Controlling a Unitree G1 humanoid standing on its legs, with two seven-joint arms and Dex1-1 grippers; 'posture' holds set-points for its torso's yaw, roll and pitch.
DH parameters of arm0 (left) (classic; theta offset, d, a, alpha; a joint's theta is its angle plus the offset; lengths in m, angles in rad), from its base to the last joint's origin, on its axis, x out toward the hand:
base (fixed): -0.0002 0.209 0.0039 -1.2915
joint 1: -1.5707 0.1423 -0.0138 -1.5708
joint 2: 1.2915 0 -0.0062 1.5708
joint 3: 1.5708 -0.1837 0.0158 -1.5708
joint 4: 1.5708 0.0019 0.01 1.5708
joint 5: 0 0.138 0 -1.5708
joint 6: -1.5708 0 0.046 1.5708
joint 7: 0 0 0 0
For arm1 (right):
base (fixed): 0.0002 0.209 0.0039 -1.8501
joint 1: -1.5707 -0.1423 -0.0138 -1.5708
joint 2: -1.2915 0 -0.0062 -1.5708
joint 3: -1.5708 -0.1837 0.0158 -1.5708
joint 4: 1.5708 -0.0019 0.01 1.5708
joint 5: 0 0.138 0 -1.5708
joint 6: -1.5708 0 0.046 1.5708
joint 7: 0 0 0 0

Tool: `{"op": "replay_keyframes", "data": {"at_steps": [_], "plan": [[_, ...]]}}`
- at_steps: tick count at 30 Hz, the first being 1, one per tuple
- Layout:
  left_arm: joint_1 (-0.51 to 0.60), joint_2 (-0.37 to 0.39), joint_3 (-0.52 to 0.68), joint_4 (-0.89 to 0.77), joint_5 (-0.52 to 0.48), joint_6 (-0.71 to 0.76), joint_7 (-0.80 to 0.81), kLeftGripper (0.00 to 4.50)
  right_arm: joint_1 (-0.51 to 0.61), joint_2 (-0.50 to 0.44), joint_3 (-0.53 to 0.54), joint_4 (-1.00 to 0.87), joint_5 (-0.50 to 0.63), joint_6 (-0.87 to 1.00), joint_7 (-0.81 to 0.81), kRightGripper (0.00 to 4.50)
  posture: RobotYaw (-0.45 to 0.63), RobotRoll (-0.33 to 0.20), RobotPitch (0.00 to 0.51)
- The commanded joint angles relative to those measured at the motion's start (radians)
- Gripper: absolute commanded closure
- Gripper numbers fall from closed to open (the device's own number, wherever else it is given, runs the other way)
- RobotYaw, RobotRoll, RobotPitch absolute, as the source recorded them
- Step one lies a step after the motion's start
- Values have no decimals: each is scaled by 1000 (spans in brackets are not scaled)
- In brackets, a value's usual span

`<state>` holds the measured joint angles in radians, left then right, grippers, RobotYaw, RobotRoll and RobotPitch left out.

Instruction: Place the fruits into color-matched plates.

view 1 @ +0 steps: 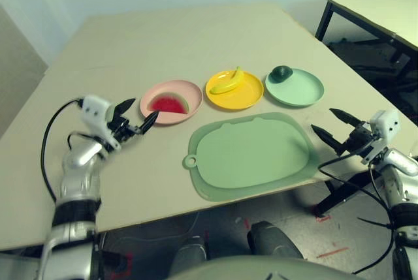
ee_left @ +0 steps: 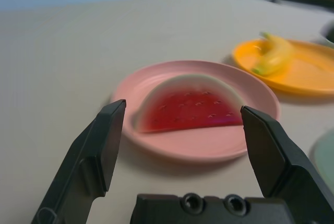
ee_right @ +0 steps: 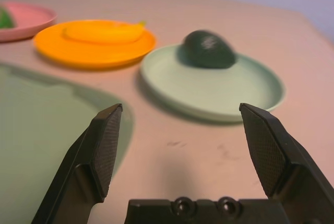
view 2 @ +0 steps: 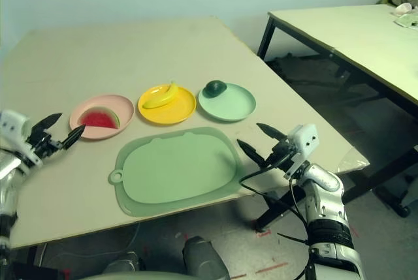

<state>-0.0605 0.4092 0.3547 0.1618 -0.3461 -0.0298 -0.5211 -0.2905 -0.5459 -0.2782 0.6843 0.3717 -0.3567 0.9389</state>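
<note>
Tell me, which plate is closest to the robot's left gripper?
The pink plate holding the watermelon wedge. It sits just beyond the left gripper; the other two plates lie farther along the row.

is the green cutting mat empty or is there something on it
Empty. The green cutting mat shows a bare surface; the watermelon, banana and avocado each sit on plates behind it.

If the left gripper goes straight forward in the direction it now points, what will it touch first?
That's hard to say: the open left gripper points level toward the pink plate, with the watermelon wedge lying just behind the plate's near rim. How high the gripper is above the table is hard to judge, so it might meet the rim, pass over it and meet the wedge, or clear both.
</note>
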Motion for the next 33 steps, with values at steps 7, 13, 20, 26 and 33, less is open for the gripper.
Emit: {"op": "replay_keyframes", "data": {"at_steps": [7,13,20,26,33], "plan": [[195,-176,-11,-252,-19,105,200,32,-30,-24,-38,114,14,-40,21,0,-125,0,49],[165,-140,-36,-194,8,74,170,32,-31,-42,-51,122,20,-31,31,0,-125,0,62],[131,-136,-113,-167,62,35,139,32,-11,-59,-74,114,30,-17,40,0,-131,0,77],[135,-165,-194,-193,112,12,148,32,-37,-106,-101,170,31,-20,46,0,-134,0,76],[147,-180,-229,-219,132,18,160,32,-69,-138,-115,238,21,-40,57,0,-150,0,76]]}}
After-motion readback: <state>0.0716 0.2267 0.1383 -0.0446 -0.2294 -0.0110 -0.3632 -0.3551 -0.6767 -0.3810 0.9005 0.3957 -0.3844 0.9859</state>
